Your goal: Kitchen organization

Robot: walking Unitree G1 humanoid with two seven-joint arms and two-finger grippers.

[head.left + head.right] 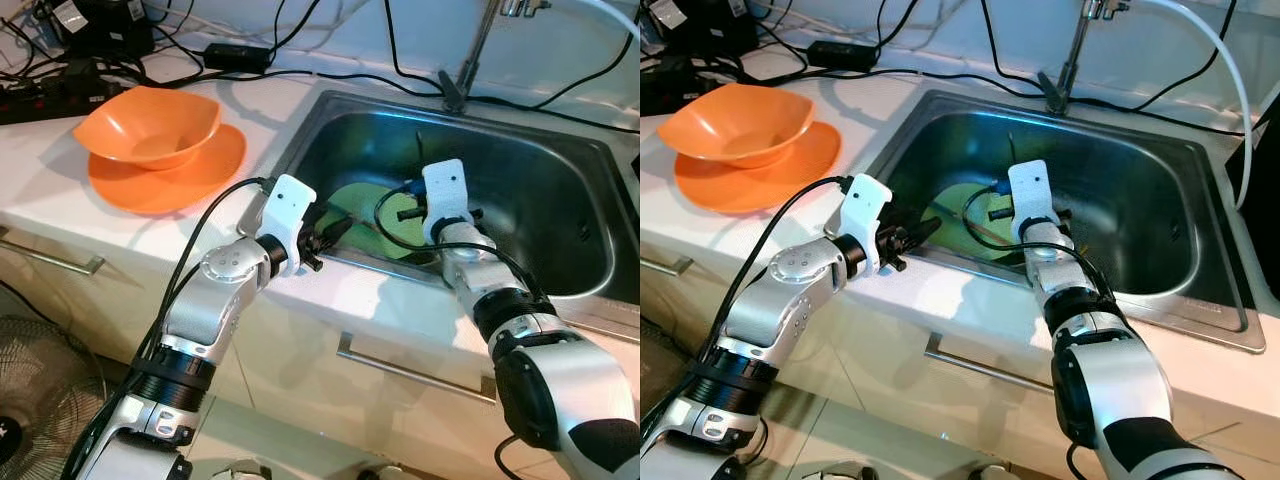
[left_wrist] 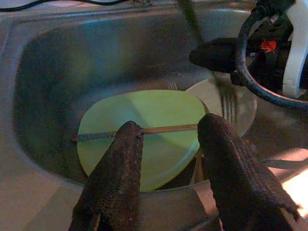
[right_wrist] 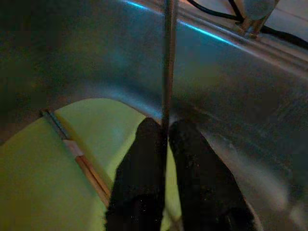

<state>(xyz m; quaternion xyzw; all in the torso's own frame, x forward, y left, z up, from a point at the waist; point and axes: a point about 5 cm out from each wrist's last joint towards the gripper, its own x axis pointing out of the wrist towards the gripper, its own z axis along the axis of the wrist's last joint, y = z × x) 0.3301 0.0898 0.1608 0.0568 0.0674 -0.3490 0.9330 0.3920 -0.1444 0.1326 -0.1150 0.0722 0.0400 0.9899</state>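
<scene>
Steel sink [image 1: 560, 190], right end effector [image 3: 165, 139] gripping fork [image 3: 168, 67] near wall.

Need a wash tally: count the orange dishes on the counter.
2: an orange bowl sits on an orange plate, on the counter left of the sink. More may lie out of view.

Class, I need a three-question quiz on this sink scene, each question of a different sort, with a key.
1. True or false: the right end effector is shut on a fork.
2. Where does the green plate lie? A) on the counter B) in the sink C) in the orange bowl
3. Fill in: the left end effector hangs over the sink's near edge with its fingers ____.

Key: 1 true; 2 B; 3 open.
</scene>
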